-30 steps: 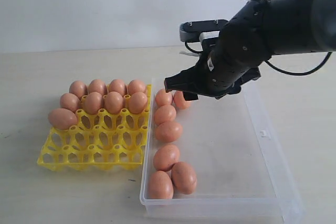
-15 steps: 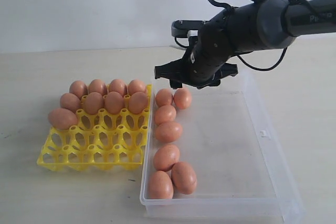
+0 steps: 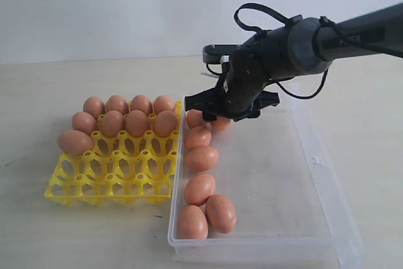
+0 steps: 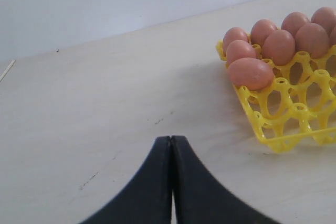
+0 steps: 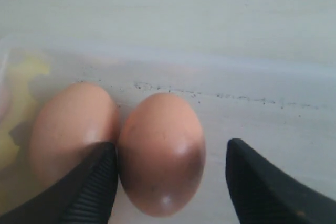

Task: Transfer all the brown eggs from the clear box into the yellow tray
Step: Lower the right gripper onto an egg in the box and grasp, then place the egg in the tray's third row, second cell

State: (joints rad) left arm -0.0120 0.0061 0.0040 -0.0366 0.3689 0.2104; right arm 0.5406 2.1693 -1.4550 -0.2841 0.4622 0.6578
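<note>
Egg [image 5: 160, 153] between parted jaws, clear box [image 5: 220, 61] wall near

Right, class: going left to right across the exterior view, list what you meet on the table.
The yellow tray → loose brown eggs → bare floor of the clear box → its latch tab.

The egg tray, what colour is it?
The tray is bright yellow, clearest in the exterior view.
</note>
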